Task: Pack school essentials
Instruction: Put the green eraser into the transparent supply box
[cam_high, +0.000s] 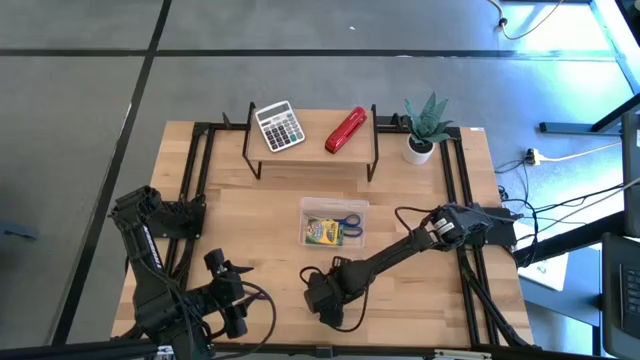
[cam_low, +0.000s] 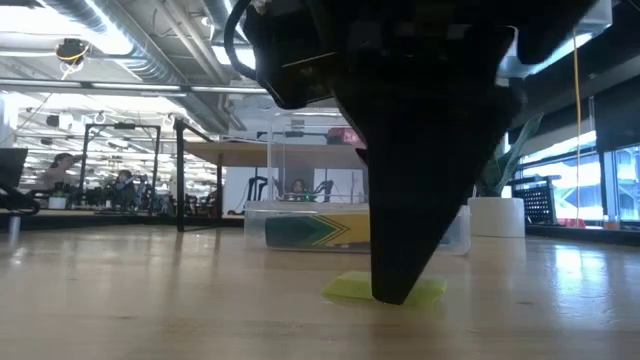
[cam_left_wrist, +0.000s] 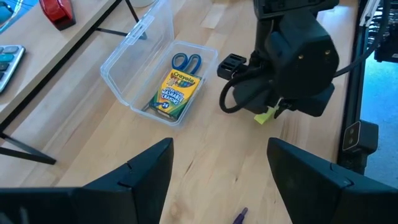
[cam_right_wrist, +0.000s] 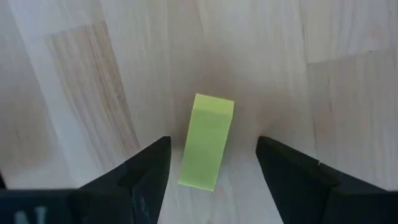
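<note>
A small yellow-green block (cam_right_wrist: 206, 142) lies flat on the wooden table near its front edge, also seen in the low view (cam_low: 432, 291). My right gripper (cam_right_wrist: 211, 171) points down over it, open, one finger on each side and a gap to both. A clear plastic box (cam_high: 333, 207) at mid-table holds the yellow-green crayon box (cam_left_wrist: 176, 93) and the blue-handled scissors (cam_left_wrist: 186, 62), both lying flat. The tip of a purple pen (cam_left_wrist: 239, 216) lies on the table near my left gripper (cam_left_wrist: 217, 162), which waits open above the front left.
A low black rack at the back carries a grey calculator (cam_high: 279, 126) and a red stapler (cam_high: 346, 131). A potted plant (cam_high: 422, 125) stands at the back right. Black frame rails run along both table sides. The yellow-green block lies between the clear box and the front edge.
</note>
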